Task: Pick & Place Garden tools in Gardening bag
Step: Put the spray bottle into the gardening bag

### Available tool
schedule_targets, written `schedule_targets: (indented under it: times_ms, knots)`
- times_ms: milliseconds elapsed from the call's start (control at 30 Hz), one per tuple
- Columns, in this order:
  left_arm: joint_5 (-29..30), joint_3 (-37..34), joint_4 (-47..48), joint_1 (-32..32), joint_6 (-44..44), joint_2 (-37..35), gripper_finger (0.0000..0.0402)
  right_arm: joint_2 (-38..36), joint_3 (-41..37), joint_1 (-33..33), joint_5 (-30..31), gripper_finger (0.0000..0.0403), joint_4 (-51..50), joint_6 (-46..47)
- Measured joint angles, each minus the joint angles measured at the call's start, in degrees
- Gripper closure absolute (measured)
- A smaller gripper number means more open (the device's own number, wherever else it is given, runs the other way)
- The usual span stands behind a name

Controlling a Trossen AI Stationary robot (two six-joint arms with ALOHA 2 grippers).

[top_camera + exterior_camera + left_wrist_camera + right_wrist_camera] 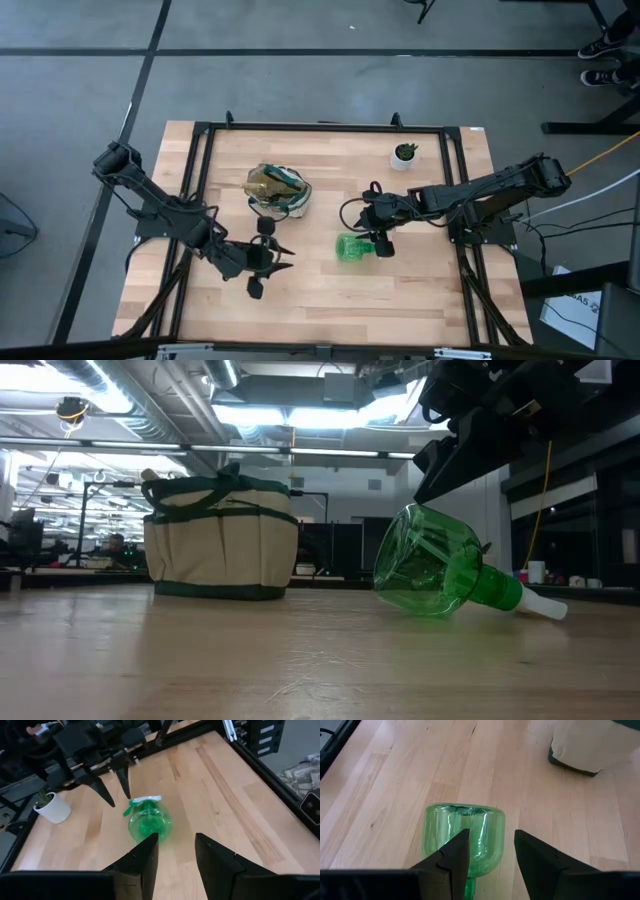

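Note:
The green translucent spray bottle (352,248) lies on its side on the table, its white nozzle (545,605) pointing toward the table's right edge. My right gripper (490,855) is open and stands just above the bottle's body near the base end, with one finger over it and the other off to its side; I see no touch. My left gripper (175,850) is open and empty at the bottle's left, pointing at its base (147,825). The cream gardening bag with green trim (275,188) stands upright behind, and a wooden handle (150,475) sticks out of its top.
A small green plant in a white pot (404,154) stands at the far right of the table. A black frame rail (320,128) runs around the table top. Bare wood (330,310) lies near the front edge.

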State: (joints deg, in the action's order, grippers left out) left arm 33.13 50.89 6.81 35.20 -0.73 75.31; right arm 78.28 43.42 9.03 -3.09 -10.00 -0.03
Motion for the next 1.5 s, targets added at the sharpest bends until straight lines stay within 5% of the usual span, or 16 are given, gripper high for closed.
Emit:
schedule_targets:
  times_ms: [567, 1000, 1500]
  knots:
    - [-10.5, 0.0, -25.3, 0.1, -7.7, 17.4, 0.0277, 0.0, 0.0, 0.0, 0.0, 0.0245, 0.0, 0.0]
    - [-10.8, 0.0, -43.4, -0.2, -8.7, 30.6, 0.0277, 0.0, 0.0, 0.0, 0.0, 0.0245, 0.0, 0.0]
    - [-10.7, 0.0, -45.8, -0.2, -10.0, 32.4, 0.0281, 0.0, 0.0, 0.0, 0.0, 0.0245, 0.0, 0.0]
